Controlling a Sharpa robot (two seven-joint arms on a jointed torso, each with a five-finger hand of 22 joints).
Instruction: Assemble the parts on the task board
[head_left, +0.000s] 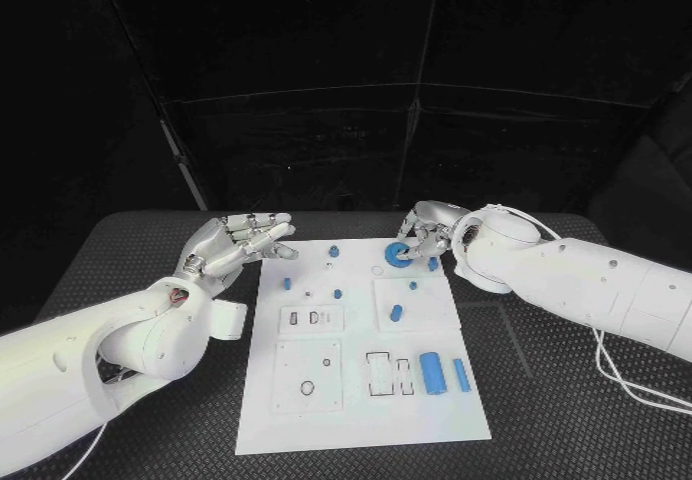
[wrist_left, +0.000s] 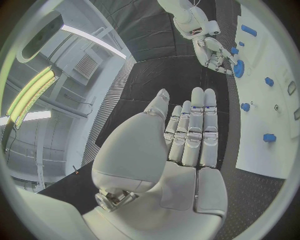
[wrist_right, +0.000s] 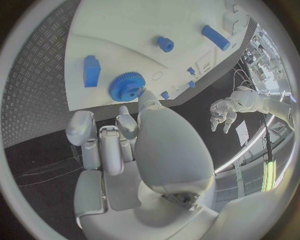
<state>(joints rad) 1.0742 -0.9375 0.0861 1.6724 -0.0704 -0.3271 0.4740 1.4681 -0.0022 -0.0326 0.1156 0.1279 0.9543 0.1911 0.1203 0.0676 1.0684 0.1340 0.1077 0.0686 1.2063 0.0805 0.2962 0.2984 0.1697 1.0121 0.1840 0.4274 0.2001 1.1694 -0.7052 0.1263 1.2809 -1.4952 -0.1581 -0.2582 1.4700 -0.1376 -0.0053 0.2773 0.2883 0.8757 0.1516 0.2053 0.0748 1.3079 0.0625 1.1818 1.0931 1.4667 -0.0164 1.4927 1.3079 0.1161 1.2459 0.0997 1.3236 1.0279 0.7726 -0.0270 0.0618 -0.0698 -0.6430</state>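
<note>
The right wrist view shows the teeth of the blue gear (wrist_right: 127, 86), lying flat at the white board's (head_left: 361, 410) far end; the right hand (head_left: 423, 238) touches its edge, grasp unclear. The left hand (head_left: 238, 245) hovers empty, fingers straight. A blue cylinder (head_left: 430, 373) lies lengthwise along the board

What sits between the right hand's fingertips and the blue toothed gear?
Nothing: in the right wrist view, the right hand has a fingertip at the blue toothed gear.

A white board (head_left: 361, 400) carrying blue parts, among them a toothed blue gear (head_left: 397, 253) and a blue cylinder (head_left: 431, 372), lies on a black, diamond-patterned table (head_left: 577, 420) between silver hands on white arms.
</note>
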